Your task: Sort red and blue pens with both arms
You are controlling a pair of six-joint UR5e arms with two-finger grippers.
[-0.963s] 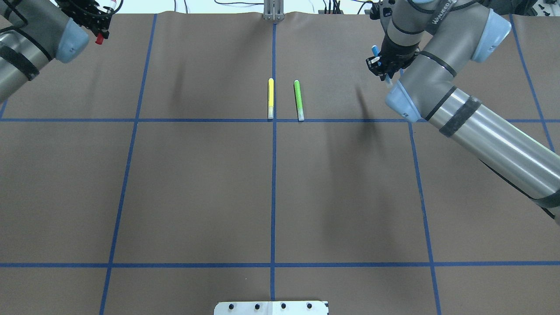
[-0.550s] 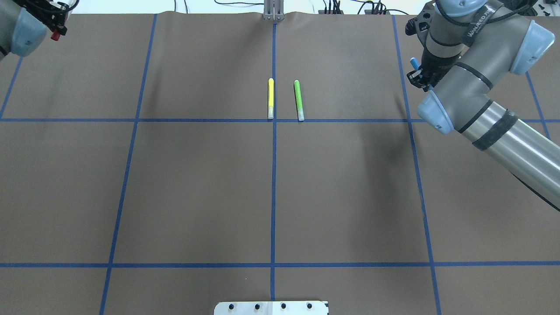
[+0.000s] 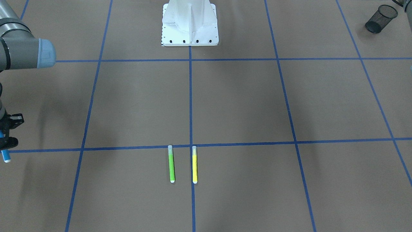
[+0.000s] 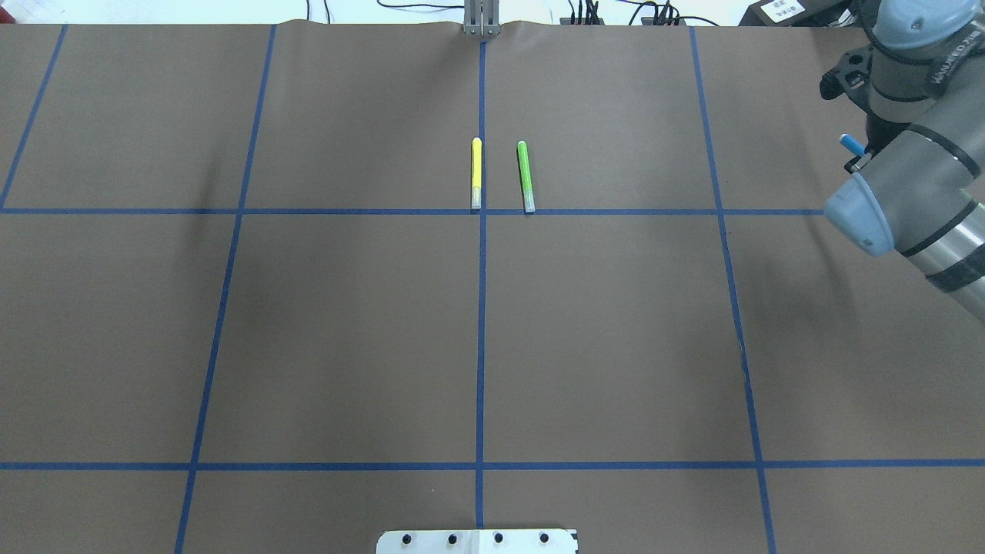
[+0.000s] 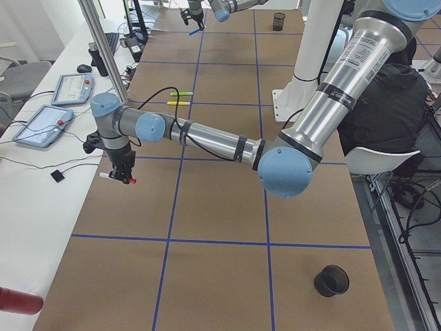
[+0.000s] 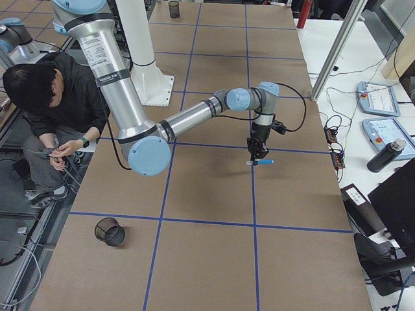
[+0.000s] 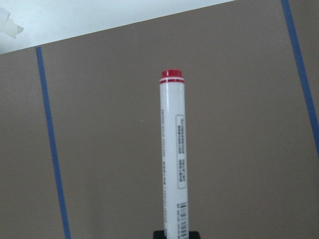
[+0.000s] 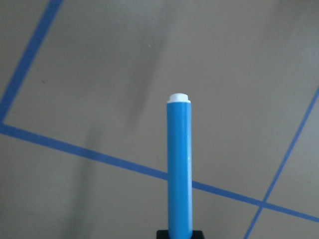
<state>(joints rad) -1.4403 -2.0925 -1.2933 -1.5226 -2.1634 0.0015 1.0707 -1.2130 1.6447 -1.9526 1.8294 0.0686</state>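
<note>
Since the earlier overhead frame the left arm has swung out of that view. The left pincer (image 5: 124, 171) pinches the red-capped marker (image 7: 172, 149) above the left end of the bench (image 4: 346, 331). Centre: yellow highlighter (image 4: 476, 173) and green highlighter (image 4: 525, 175) lie unmoved, parallel, just beside each other. The right pincer (image 6: 257, 154), shifted farther right, pinches the blue highlighter (image 6: 260, 162) clear of the surface. A black mesh cup (image 5: 331, 280) stands near each bench end, contents not discernible.

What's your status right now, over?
Left pincer shut on red marker, aloft. Right pincer shut on blue highlighter, aloft. Green highlighter, yellow highlighter mid-table, clear of both.
</note>
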